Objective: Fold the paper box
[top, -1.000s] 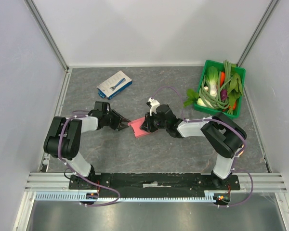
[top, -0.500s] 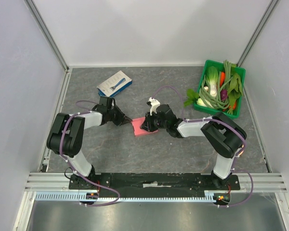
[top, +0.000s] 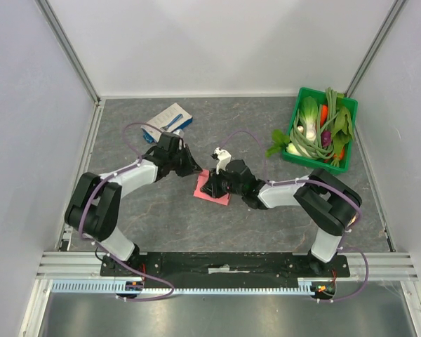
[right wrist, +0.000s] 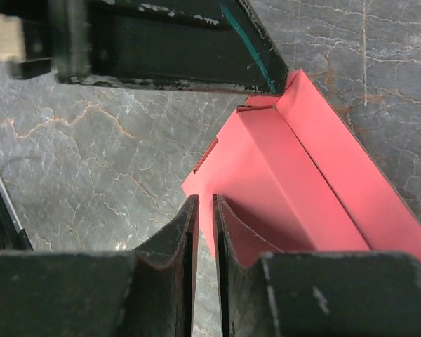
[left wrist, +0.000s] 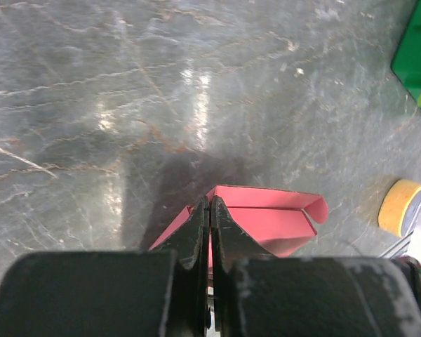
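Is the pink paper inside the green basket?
No, the paper is out on the table, well apart from the basket in the far right corner.

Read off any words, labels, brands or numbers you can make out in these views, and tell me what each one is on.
No readable text in any view.
white-and-blue box: shows a blue tool picture; any print on it is too small to read.
paper box: plain pink-red, no marks.
yellow tape roll: no lettering visible.
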`<state>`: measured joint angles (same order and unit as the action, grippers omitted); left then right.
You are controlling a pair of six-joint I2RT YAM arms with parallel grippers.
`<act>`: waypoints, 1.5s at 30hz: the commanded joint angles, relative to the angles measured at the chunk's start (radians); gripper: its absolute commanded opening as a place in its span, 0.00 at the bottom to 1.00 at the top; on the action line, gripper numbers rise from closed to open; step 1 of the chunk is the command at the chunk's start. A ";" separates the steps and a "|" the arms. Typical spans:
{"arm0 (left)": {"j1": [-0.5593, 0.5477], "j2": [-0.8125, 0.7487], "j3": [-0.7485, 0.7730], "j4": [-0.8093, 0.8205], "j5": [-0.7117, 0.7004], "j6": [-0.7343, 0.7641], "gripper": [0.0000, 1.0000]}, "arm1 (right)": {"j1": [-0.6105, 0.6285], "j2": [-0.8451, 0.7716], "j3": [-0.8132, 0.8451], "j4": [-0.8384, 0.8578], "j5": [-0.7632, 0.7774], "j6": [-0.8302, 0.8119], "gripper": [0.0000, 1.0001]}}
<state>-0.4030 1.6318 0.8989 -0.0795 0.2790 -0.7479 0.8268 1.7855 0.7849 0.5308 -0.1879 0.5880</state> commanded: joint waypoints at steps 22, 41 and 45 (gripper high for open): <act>-0.283 -0.437 -0.298 0.158 -0.374 0.169 0.02 | 0.126 -0.323 -0.142 -0.239 0.191 -0.037 0.34; -0.316 -0.469 -0.250 0.119 -0.316 0.329 0.02 | -0.198 -0.506 -0.081 -0.451 -0.062 -0.142 0.85; -0.321 -0.460 -0.242 0.101 -0.293 0.378 0.02 | -0.213 -0.480 0.057 -0.610 0.010 -0.322 0.92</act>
<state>-0.7155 1.1877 0.6117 0.0219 -0.0429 -0.4740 0.6296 1.2896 0.6945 0.0235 -0.1993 0.4320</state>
